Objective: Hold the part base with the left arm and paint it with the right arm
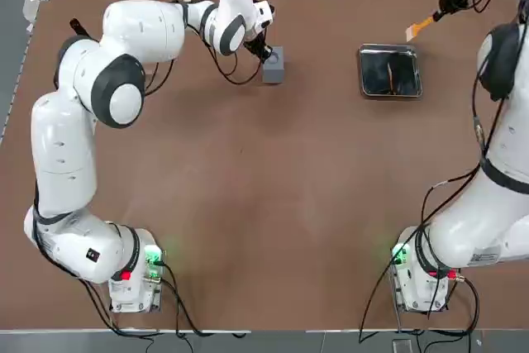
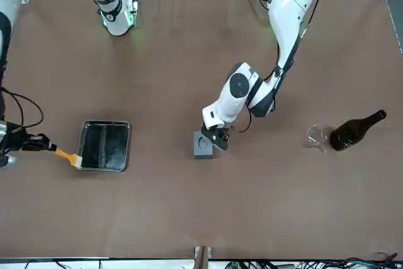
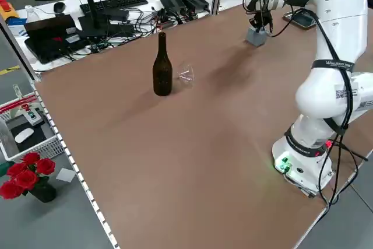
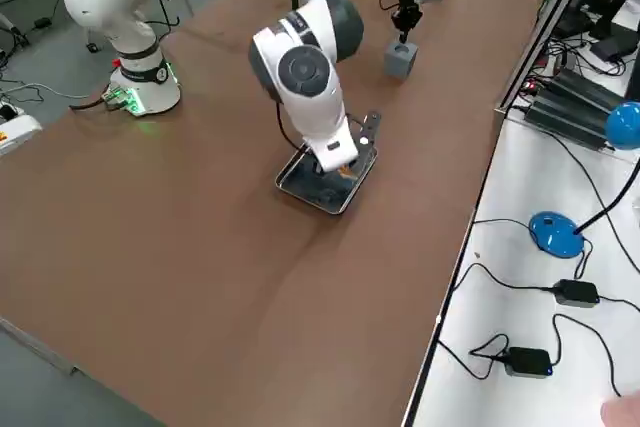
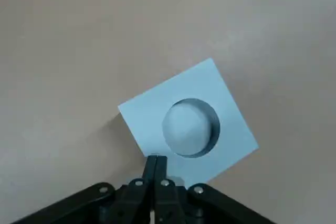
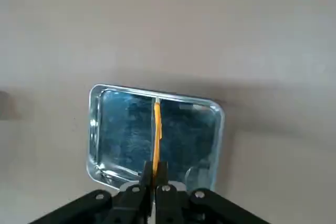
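Halfway-ish: left gripper (image 1: pixel 266 51) clenched, pressing part base (image 1: pixel 274 64) upper middle; right gripper (image 2: pixel 39 143) grasping brush (image 2: pixel 66 155) by tray (image 2: pixel 104 146), painting not started.

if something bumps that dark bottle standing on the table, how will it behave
The dark bottle stands upright, tall on a narrow base, so a bump near the neck would probably tip it. It looks round, so once down it would likely roll. It appears to be glass, probably fragile, and it could hit the small clear glass beside it.

Brown table (image 1: pixel 248 204): part base (image 1: pixel 274 64), tray (image 1: pixel 389 71), bottle (image 2: pixel 354 130)
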Available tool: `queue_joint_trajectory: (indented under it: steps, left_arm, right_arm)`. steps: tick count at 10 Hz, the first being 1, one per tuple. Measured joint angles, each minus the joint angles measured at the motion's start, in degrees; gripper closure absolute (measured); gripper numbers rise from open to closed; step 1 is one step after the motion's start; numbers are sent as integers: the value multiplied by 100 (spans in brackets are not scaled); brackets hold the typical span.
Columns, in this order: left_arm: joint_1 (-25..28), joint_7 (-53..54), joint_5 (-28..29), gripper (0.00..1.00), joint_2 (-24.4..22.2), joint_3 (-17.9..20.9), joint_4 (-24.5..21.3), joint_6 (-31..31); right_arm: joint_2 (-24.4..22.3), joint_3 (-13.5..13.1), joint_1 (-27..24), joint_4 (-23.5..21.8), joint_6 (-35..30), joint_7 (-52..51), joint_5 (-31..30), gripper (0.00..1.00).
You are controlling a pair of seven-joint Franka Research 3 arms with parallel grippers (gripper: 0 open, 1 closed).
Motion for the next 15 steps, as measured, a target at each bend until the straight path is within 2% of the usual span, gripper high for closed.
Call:
queue_joint_trajectory:
  steps: [2, 4, 6, 10, 13, 15]
  left_arm:
    - [9, 0, 0, 99, 0, 1, 0, 0]
    - [10, 0, 0, 99, 0, 3, 0, 0]
    - [10, 0, 0, 99, 0, 3, 0, 0]
    - [9, 0, 0, 99, 0, 3, -6, 0]
    - [9, 0, 0, 99, 0, 3, -7, 0]
    - [7, 1, 0, 99, 0, 3, -7, 0]
  right_arm:
    - [-398, 445, 18, -721, 598, 689, -769, 96]
    - [-517, 747, 22, -949, 739, 1622, -1810, 96]
    - [-531, 974, 23, -982, 738, 2407, -2561, 96]
    - [-531, 1612, 34, -1064, 732, 3743, -3251, 95]
    - [-506, 1796, 40, -1143, 844, 4069, -3668, 96]
    - [-467, 1955, 41, -1161, 897, 4266, -3702, 96]
